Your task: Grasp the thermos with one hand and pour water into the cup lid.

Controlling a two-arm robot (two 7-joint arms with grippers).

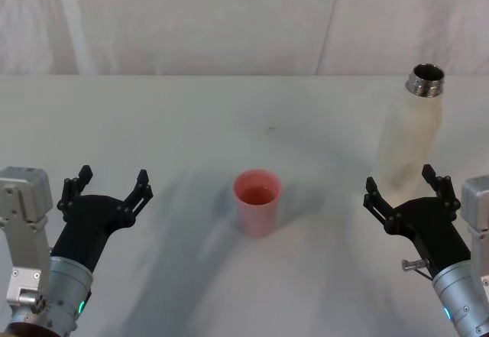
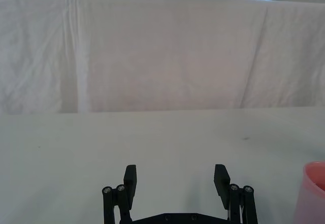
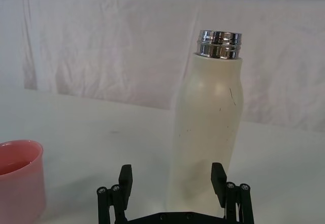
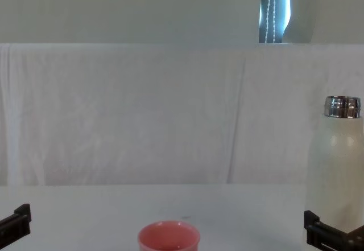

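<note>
One thermos, upright, just ahead of right gripper, jaws released. One cup lid between both grippers; head view shows left gripper spread, empty.

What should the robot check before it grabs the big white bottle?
1. Thermos standing upright on the table: ok.
2. Thermos top off, silver neck open for pouring: ok.
3. Right gripper jaws open, wide enough for the bottle: ok; in the right wrist view the thermos stands just past the jaws.
4. Jaws around the thermos: not ok; they sit in front of it, not touching.
5. Cup lid upright and apart from the thermos, toward the robot's left: ok.
6. Left gripper out of the way, open, on the left, apart from the cup lid: ok.
</note>
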